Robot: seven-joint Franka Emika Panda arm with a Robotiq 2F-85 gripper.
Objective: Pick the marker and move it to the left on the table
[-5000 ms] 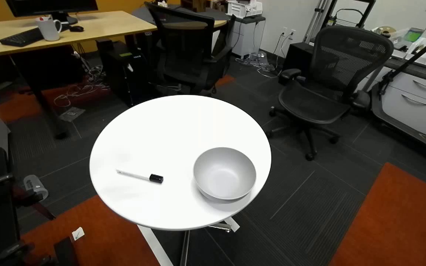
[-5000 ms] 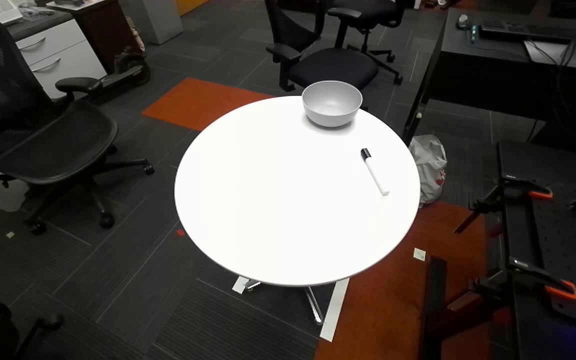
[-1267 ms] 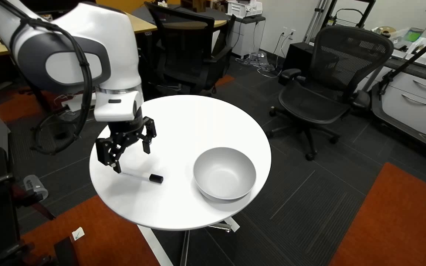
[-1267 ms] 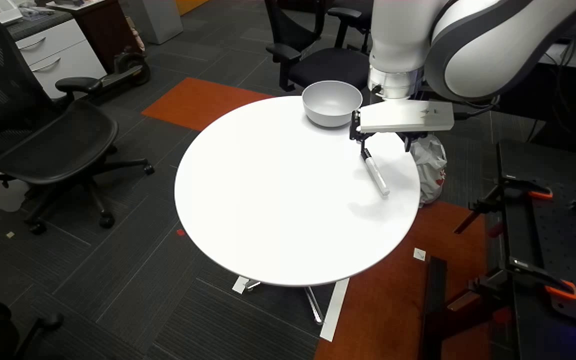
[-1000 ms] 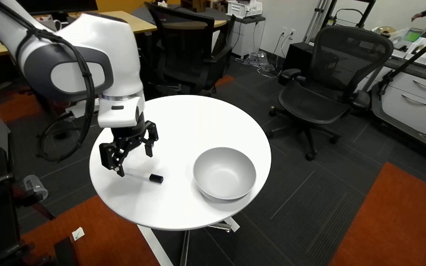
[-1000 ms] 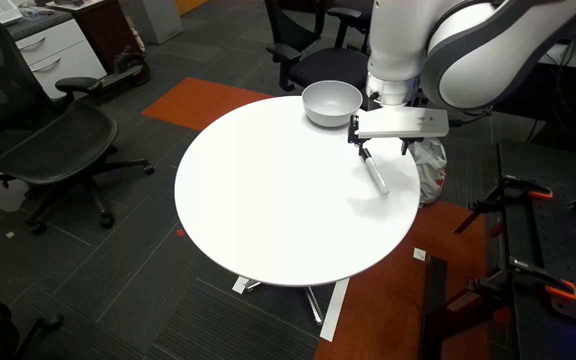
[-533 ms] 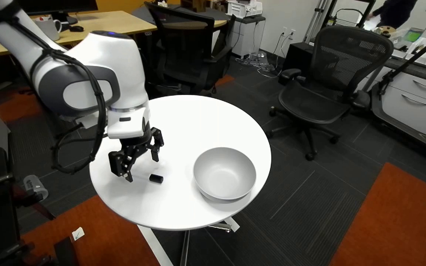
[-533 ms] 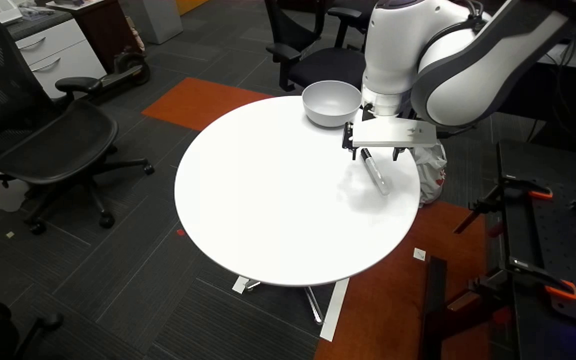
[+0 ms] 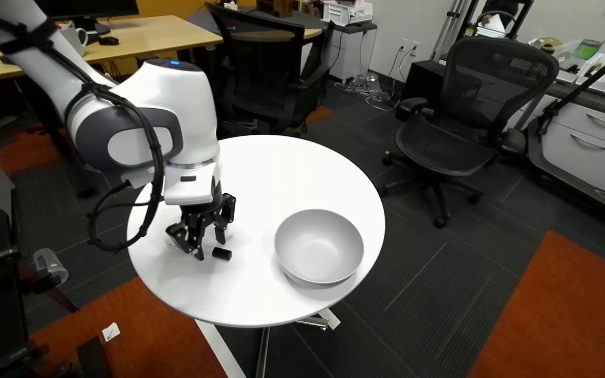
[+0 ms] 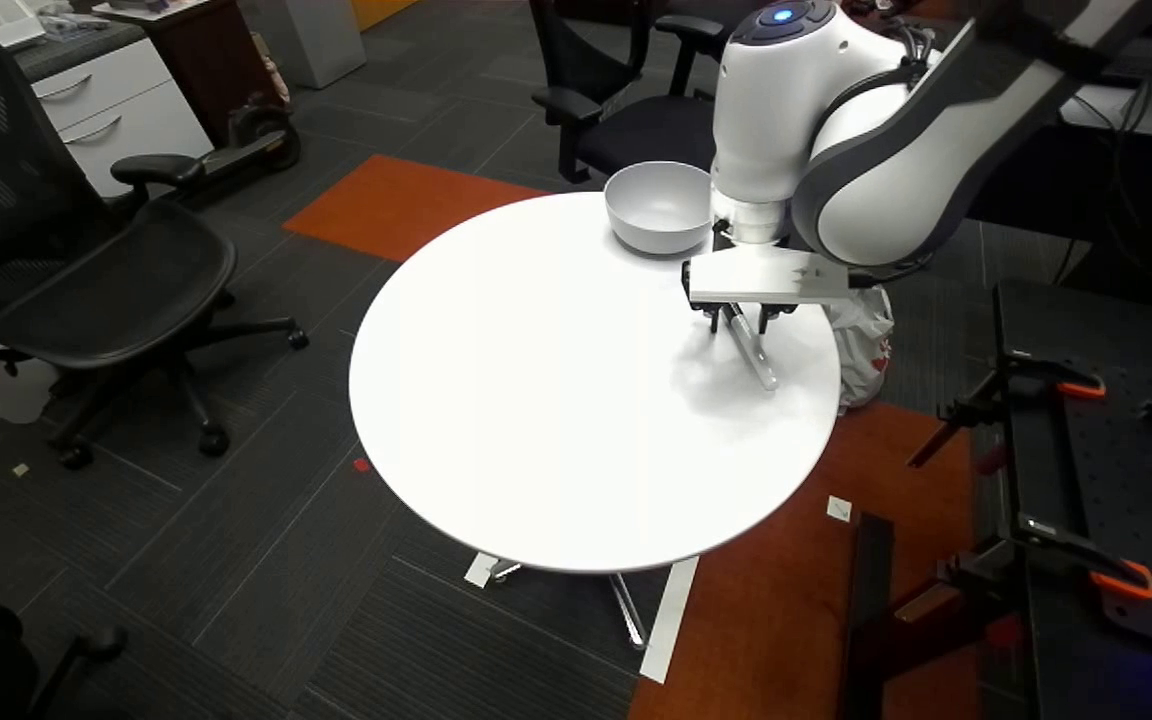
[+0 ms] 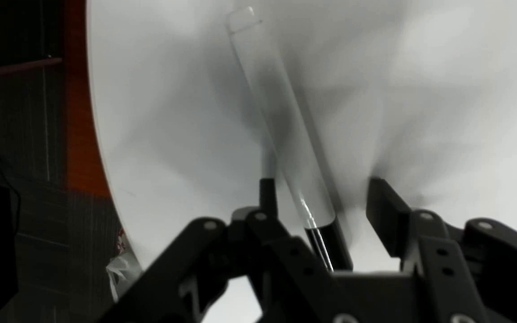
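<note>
Currently, black-capped marker (image 11: 288,139): on its side on the round white table (image 10: 536,400), not yet lifted, with the fingers (image 11: 386,220) of the Robotiq gripper (image 11: 323,202) to either side of it.
Cap (image 9: 222,254): on the end nearest the grey bowl (image 9: 319,249); the fingers stand just beside it, so the pinch looks aimed close to the capped end rather than at mid-length.
Hold: nothing gripped; the fingers are parted partway, a gap showing on each side of the barrel in the wrist view.
Stance: one finger along each long side, pointing down, which suits a squeeze across the slim width. Whether the tips touch the tabletop is unclear.
Slant: the barrel lies slightly askew to the fingers, so it may swing into line as they close.
Tabletop: the marker lies off-centre, toward the rim. The grasp seems the step in hand, and the shift left remains to be done.
Bowl: upright, apart from marker and gripper in an exterior view; probably just something to steer around.
Panda arm (image 9: 192,110): reaches over the rim, wrist turned downward, a sensible pose for taking a flat-lying pen from above.
</note>
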